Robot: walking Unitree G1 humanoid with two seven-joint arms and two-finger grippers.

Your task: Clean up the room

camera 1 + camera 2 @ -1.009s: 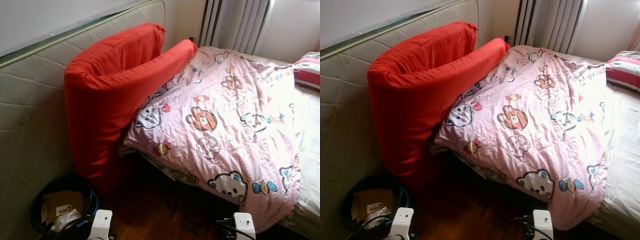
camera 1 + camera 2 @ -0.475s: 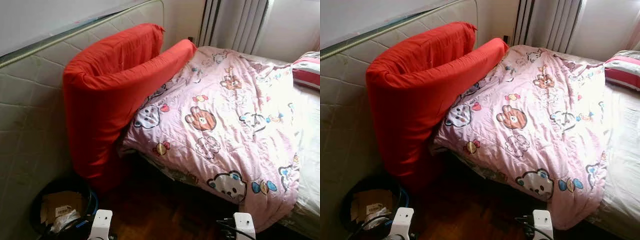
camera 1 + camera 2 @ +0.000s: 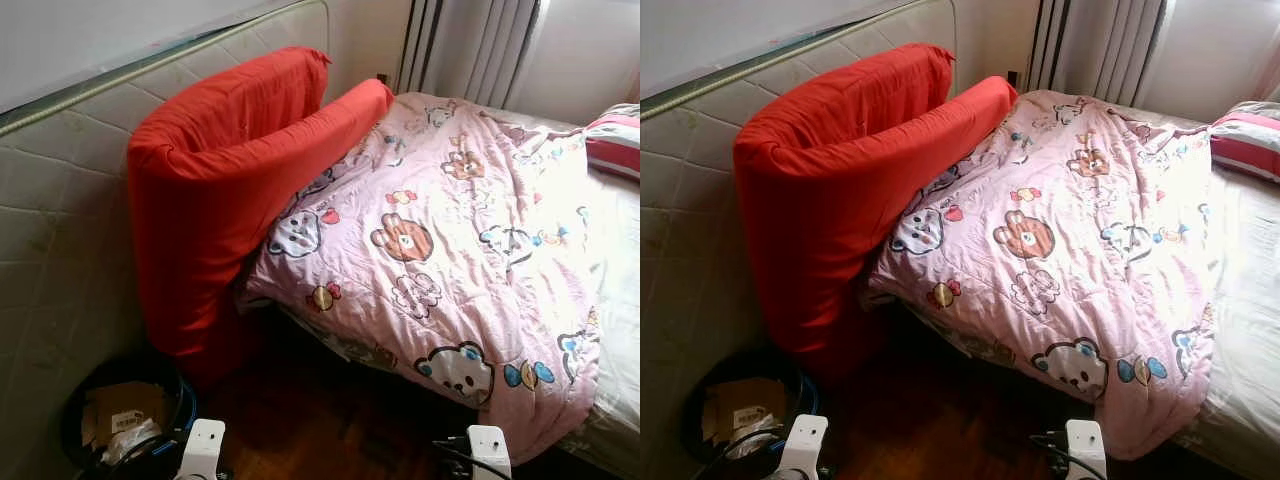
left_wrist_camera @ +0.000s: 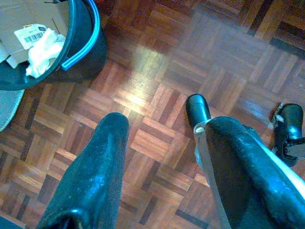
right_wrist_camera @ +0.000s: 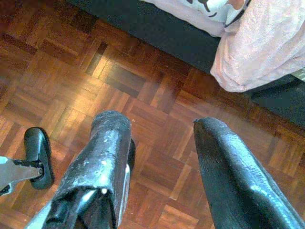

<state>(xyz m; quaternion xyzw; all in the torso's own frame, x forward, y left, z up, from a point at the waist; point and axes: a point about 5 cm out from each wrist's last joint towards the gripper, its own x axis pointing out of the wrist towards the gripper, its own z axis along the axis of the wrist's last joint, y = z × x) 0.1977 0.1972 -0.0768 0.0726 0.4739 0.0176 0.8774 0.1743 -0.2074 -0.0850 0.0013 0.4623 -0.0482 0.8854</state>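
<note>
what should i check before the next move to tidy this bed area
1. Left tool open and empty above the parquet: ok.
2. Right tool open and empty: ok.
3. Pink quilt flat on the bed: not ok, its corner hangs off toward the floor.
4. Red cushion in place: not ok, it leans bent against the upright mattress.
5. Black bin upright, cardboard and paper inside: ok.
6. Under the bed: cannot tell.

Open parquet floor [image 4: 157, 86] between bin [image 3: 120, 410] and bed [image 3: 440, 260].
</note>
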